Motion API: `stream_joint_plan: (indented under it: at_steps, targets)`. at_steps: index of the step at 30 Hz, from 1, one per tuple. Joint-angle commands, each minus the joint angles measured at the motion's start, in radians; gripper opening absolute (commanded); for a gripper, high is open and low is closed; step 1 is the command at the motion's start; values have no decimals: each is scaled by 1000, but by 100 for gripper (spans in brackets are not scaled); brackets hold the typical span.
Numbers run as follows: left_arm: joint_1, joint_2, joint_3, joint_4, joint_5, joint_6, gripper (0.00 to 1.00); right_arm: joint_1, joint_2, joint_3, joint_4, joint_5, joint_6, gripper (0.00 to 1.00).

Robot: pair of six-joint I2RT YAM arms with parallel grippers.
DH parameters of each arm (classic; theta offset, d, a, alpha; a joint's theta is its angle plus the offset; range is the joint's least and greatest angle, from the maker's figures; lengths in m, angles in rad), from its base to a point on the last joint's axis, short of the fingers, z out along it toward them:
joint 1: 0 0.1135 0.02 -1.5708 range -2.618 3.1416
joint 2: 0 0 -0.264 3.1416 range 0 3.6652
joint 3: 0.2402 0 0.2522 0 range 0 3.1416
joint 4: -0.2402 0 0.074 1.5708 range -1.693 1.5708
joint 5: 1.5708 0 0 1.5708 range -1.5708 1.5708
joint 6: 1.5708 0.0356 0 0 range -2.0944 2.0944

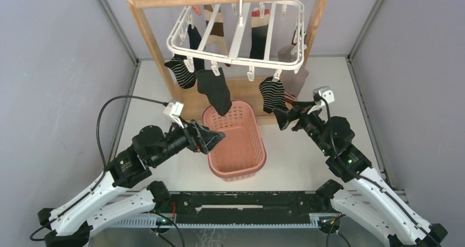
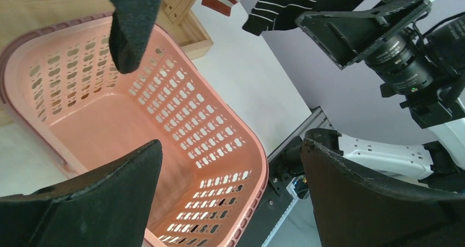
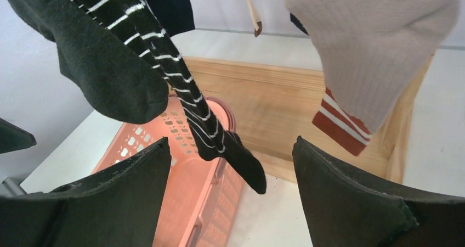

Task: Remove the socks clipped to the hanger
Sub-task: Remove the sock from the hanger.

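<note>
socks [image 1: 215,90] | hang lengthwise down from hanger [image 1: 237,38] | toes lowest

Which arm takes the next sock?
Right, probably. The right gripper is open, with the striped sock hanging between its fingers in its wrist view. The left gripper sits over the basket.

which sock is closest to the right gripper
The black-and-white striped sock at the hanger's near right corner, hanging just ahead of the right gripper. The plain black sock and the other striped sock hang farther left.
</note>
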Motion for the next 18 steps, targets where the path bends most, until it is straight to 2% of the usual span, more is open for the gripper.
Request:
stream_joint_plan:
  at_steps: [1, 13, 15, 16, 18]
  targets:
    - [-38, 37, 90, 50, -35, 22, 100, -6, 21, 38, 87, -62, -30, 88]
    - [-93, 117, 130, 66, -74, 34, 100, -6, 52, 62, 109, -36, -59, 68]
    - [-97, 131, 138, 68, -78, 36, 100, -6, 52, 63, 103, -34, -61, 58]
    - [-101, 138, 144, 67, -80, 37, 100, -7, 52, 63, 101, -35, -61, 49]
    - [-109, 151, 159, 67, -88, 40, 100, -6, 53, 63, 101, -29, -56, 24]
